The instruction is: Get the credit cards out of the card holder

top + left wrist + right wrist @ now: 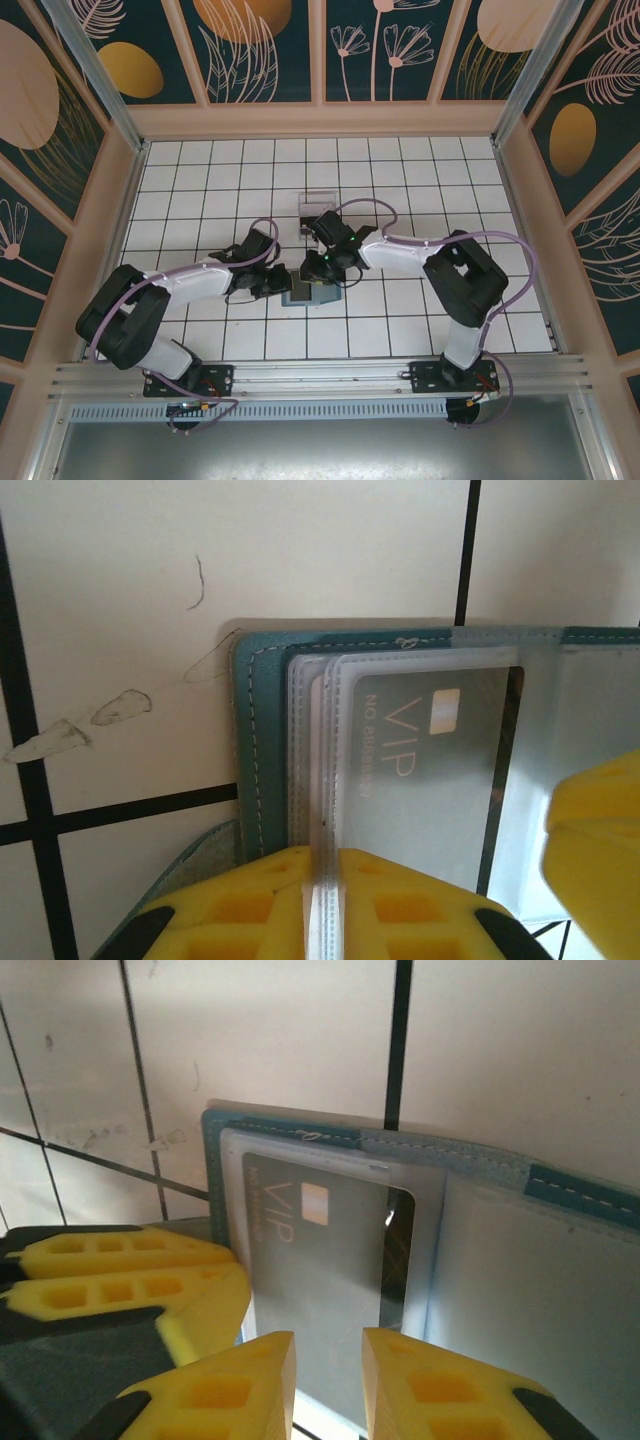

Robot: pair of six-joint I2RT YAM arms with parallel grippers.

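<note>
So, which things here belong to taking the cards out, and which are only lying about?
For the job:
- slate-blue soft bifold card holder
- dark grey rectangular VIP card, in its clear sleeve
- left tool, pinching the sleeves
- right tool

Lying about:
- small clear plastic tray, untouched beyond the tools

We find card holder [303,294] hemmed in at centre of tiled table [200,180]. Left gripper [322,885] pinches clear sleeves at its left edge. Right gripper [328,1360] sits just beside, jaws slightly apart over dark card [330,1250], with scant gap between the two. Clear tray [318,203] stands near, on far side, under right arm. We log bare tile left, right and toward far corners. Frame walls [320,120] bound all.
</note>
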